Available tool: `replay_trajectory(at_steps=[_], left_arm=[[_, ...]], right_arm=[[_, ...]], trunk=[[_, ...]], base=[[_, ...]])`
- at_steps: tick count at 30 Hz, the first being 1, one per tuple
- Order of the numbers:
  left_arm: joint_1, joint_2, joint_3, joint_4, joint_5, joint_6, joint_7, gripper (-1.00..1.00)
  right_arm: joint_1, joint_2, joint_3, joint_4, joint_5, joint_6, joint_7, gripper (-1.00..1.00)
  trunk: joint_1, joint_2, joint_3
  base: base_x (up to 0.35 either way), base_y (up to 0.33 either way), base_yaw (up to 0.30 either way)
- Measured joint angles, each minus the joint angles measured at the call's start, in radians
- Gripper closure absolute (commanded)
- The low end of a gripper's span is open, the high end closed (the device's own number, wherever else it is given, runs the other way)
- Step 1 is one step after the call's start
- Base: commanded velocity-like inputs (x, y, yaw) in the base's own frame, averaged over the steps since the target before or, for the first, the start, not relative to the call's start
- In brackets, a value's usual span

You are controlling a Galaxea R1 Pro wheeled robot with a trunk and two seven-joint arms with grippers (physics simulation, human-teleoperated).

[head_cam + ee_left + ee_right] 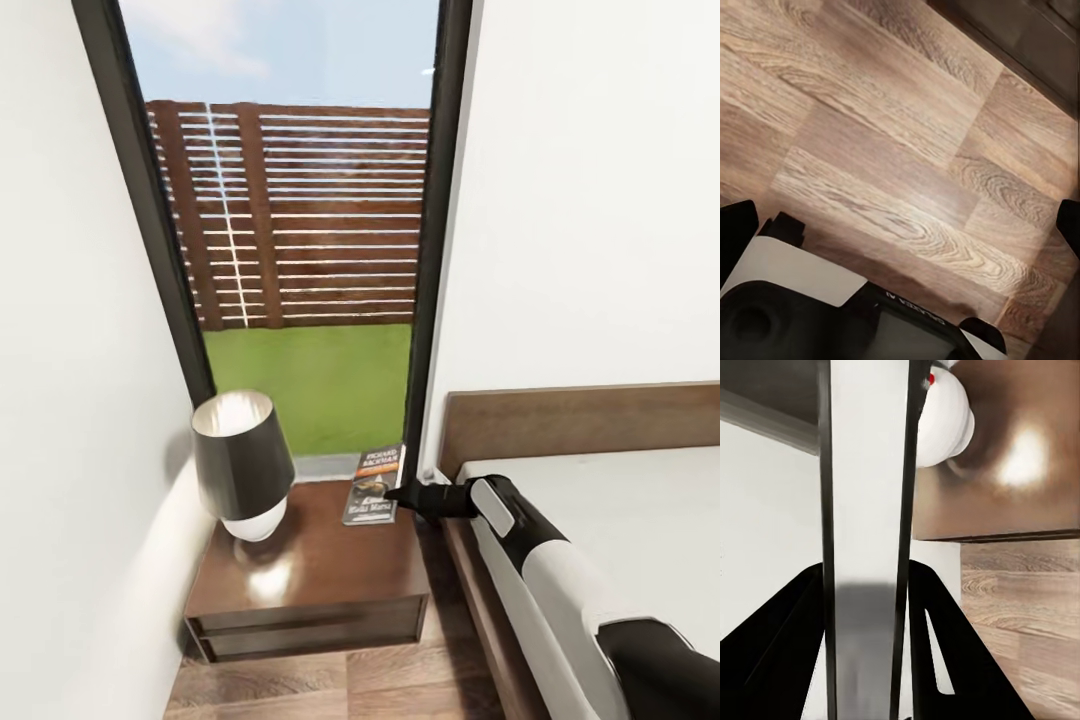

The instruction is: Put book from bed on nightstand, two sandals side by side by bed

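Book [375, 486] sits at the back right corner of the nightstand [310, 575], propped up on a tilt, cover facing you, near the window [300, 220]. Your right end effector [392, 493] is pinching it at its right edge; in the right wrist view the book [866, 532] runs edge-on between the two black fingers [937, 652], which are pressed against its sides. Whether the book's lower edge touches the worktop, you can't tell from the head view.

Lamp [243, 463] with dark shade and white base stands on the left part of the nightstand, well apart from the book. In the right wrist view the lamp's white base [941, 424] shows past the book, on the glossy brown top.

Bed [620, 520] is just right of the nightstand, pale mattress, brown headboard against the white wall. Your right arm reaches across the bed's corner to the nightstand.

Left wrist view: wood-plank floor [892, 150], a dark furniture edge at one corner, and part of the robot's own white-and-black body. Left end effector [904, 225]: only the dark fingertips [1068, 225] poke in at opposite edges of the picture, spread wide, nothing between them.
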Motion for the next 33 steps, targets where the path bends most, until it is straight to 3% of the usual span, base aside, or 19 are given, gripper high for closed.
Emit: replay_trajectory(at_steps=[3,11,16,19,26,33], left_arm=[[0.001,0.000,0.000,-0.001,0.000,-0.001,0.000,-1.00],[0.015,0.003,0.001,-0.026,0.000,-0.003,-0.002,-1.00],[0.074,0.030,0.009,-0.121,0.001,-0.003,-0.005,-1.00],[0.113,0.047,0.043,-0.177,0.000,0.004,-0.006,-1.00],[0.140,0.052,0.122,-0.205,0.012,0.063,-0.005,-1.00],[0.149,0.055,0.150,-0.211,0.031,0.104,-0.006,-1.00]], right_arm=[[0.003,-0.003,0.014,0.000,0.000,0.009,0.032,1.00],[0.006,-0.009,0.104,0.001,0.006,0.033,0.111,1.00],[0.005,-0.009,0.121,0.001,0.007,0.040,0.120,1.00],[0.005,-0.008,0.127,0.001,0.000,0.058,0.121,1.00],[0.005,-0.007,0.128,0.001,-0.002,0.073,0.123,1.00],[0.005,-0.005,0.127,0.000,-0.003,0.076,0.123,1.00]], trunk=[[0.000,0.000,0.000],[0.000,0.000,0.000],[0.000,0.000,0.000],[0.000,0.000,0.000],[0.000,0.000,0.000],[0.023,-0.042,-0.019]], base=[[0.330,0.000,0.000],[0.330,0.000,0.000],[0.309,0.000,0.000],[0.148,0.000,0.000],[0.053,0.000,0.000],[0.010,0.000,-0.025]])
